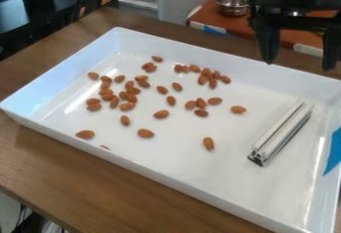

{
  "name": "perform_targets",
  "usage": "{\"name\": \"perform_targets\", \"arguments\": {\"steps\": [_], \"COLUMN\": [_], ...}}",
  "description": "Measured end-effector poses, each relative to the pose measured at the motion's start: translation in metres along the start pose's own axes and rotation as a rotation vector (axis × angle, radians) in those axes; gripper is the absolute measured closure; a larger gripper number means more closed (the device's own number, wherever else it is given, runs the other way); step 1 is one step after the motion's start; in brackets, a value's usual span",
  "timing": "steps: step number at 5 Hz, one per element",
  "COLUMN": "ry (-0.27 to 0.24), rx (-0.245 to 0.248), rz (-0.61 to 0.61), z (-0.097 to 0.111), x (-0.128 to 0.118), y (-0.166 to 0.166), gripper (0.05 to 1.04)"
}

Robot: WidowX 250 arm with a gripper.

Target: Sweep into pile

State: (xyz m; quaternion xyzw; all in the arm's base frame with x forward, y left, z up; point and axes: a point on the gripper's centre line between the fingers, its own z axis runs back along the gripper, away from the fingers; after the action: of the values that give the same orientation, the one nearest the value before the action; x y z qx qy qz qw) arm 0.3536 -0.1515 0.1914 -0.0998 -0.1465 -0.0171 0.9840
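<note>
Wooden table (86,187) lies nearest the camera, bearing a large white tray (206,58). My gripper (299,63) hangs at the upper right, fingers wide apart with nothing between them. In the tray's right part lies a slim metal bar (281,133), its long axis slanting from near left to far right. It looks light, stiff and slightly slippery; I'd pinch its long sides at the middle. Brown almonds (160,114) lie scattered, mostly left and centre.
</note>
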Motion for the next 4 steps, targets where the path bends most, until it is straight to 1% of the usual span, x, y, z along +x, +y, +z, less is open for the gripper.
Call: {"name": "perform_targets", "arguments": {"steps": [1, 2, 3, 4], "ry": [0.056, 0.047, 0.024, 0.021], "rx": [0.019, 0.008, 0.01, 0.027], "rz": [0.004, -0.006, -0.017, -0.023], "z": [-0.018, -0.027, -0.034, -0.049], "x": [-0.009, -0.007, -0.002, -0.002], "y": [0.005, 0.004, 0.004, 0.009], "gripper": [0.083, 0.083, 0.083, 0.083]}}
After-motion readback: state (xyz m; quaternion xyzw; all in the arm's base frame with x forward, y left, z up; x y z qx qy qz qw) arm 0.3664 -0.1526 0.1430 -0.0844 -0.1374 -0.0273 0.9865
